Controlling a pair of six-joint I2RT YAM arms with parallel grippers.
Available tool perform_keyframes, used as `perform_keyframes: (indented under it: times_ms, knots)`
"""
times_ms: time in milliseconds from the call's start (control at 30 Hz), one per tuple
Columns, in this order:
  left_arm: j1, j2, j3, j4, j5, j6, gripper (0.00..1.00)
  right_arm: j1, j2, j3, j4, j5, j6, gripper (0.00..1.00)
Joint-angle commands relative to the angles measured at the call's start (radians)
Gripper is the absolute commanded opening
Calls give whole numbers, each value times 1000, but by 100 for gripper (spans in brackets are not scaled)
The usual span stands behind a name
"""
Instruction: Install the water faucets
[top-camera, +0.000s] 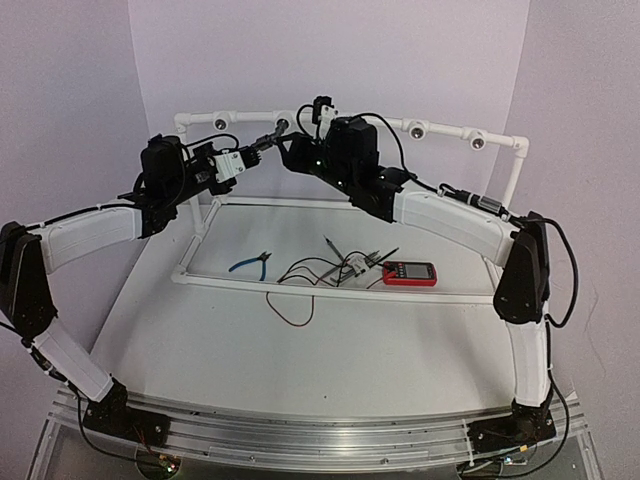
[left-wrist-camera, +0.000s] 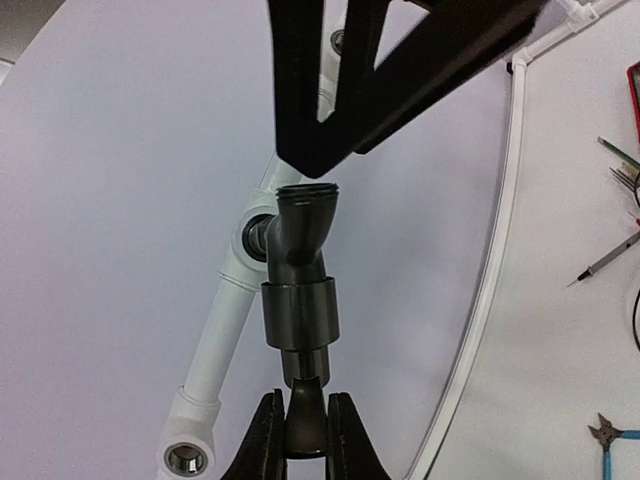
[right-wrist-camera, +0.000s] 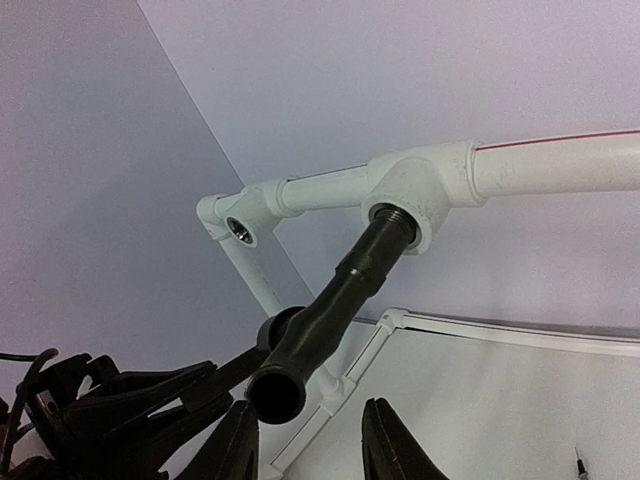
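White table (top-camera: 400, 345); left tool (left-wrist-camera: 305, 428) clamps faucet (left-wrist-camera: 300, 310) lever, stem in pipe socket (right-wrist-camera: 425, 185); right tool (right-wrist-camera: 308, 440) parted.

On my feed I see a white table (top-camera: 330, 350) boxed in by plain, pale lilac walls: a back wall (top-camera: 330, 60), a left wall (top-camera: 60, 110) and a right wall (top-camera: 590, 90), both angled inward. The light is soft and even, the shadows faint. A ribbed aluminium rail (top-camera: 320, 432) edges the table's near side.

The faucet (right-wrist-camera: 340, 295) at the far rail (right-wrist-camera: 560, 165) was crowded by the left gripper (left-wrist-camera: 305, 410) and right gripper (right-wrist-camera: 310, 412), while open room was left over the near tabletop (top-camera: 330, 350).
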Motion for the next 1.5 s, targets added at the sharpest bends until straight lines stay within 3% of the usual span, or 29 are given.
perform_keyframes:
  times_ms: [0,167,533,867,1267,1467]
  knots:
    - [-11,-68,31,285,85,135,0,0,-62,7,65,-60,-1,38]
    - [-11,-65,36,316,116,191,0,-8,-3,71,70,-80,42,38]
    - [-15,-46,70,380,152,230,0,-20,51,59,70,-27,66,26]
    - [-27,-12,119,435,171,214,11,-19,71,24,72,-26,130,24]
    - [-29,30,177,398,204,159,13,-19,135,111,80,-65,156,25]
    - [-29,44,239,293,273,92,19,-19,154,130,80,-79,169,24]
